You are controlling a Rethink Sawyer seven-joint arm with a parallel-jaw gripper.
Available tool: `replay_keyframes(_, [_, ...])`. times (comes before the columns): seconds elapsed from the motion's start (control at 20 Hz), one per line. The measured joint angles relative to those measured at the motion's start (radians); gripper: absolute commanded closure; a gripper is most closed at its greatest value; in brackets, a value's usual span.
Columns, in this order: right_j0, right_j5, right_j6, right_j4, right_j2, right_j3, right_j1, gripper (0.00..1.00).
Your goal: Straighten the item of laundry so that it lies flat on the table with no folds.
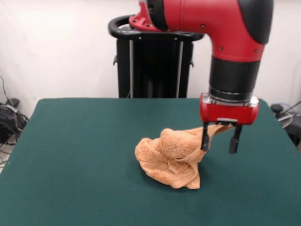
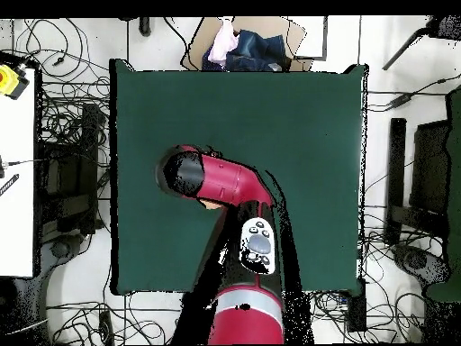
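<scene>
The item of laundry (image 1: 169, 157), an orange-tan terry towel, lies crumpled in a heap near the middle of the green table (image 1: 80, 150). One corner of it rises up to the right and reaches between the fingers of my gripper (image 1: 218, 150). The gripper hangs just right of the heap, a little above the table, with its two black fingers (image 1: 205, 137) spread wide apart. The raised corner lies against the left finger. In the overhead view my red arm (image 2: 221, 180) covers the gripper and nearly all of the towel (image 2: 212, 204), above the table (image 2: 297, 117).
The black pedestal (image 1: 153, 61) stands behind the table's far edge. Cables (image 1: 9, 117) lie on the floor at the left. In the overhead view a cardboard box of clothes (image 2: 243, 45) sits beyond the table's top edge and a white bench (image 2: 16, 162) stands at the left.
</scene>
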Motion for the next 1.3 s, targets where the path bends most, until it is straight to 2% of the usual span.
replay_keyframes(0.35, [-0.034,-0.012,0.000,0.000,0.008,0.021,0.007,0.00])
replay_keyframes(0.9, [-0.026,-0.012,0.000,0.000,0.008,0.085,-0.022,0.00])
replay_keyframes(1.3, [-0.007,-0.012,0.000,0.000,0.004,0.089,-0.028,0.00])
